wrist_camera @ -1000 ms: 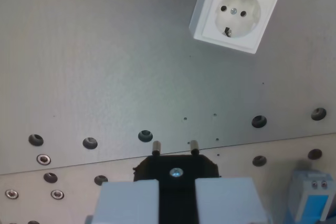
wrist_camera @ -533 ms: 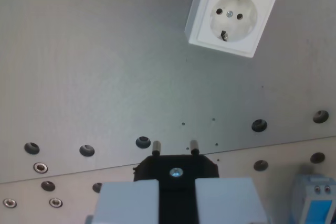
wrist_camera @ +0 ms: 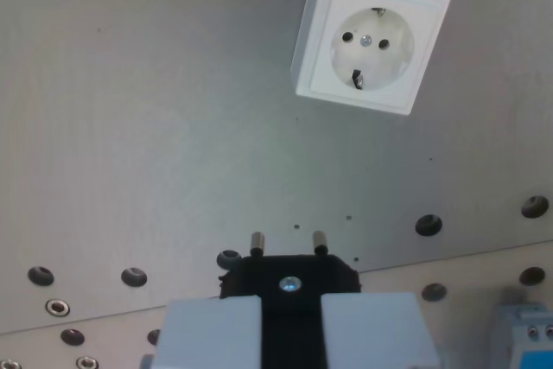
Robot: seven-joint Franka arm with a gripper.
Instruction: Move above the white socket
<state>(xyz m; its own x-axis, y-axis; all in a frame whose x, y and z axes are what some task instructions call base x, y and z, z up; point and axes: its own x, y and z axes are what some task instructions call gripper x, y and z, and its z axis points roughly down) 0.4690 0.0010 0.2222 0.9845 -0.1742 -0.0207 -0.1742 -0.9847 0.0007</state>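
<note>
While my hand point(wrist_camera: 289, 304) grips the black plug point(wrist_camera: 289, 278), the white socket point(wrist_camera: 371, 45) lies ahead, toward the wrist view's right.

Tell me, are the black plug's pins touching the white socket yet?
Apart. In the wrist view, the black plug held by the gripper sits low in frame, with bare grey plate between its pins and the white socket.

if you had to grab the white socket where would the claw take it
Across the white socket housing's two opposite flat side walls, coming straight down from above. It sits raised on the plate, square and slightly rotated, so the claw would likely need turning to match; the round face offers no hold.
</note>
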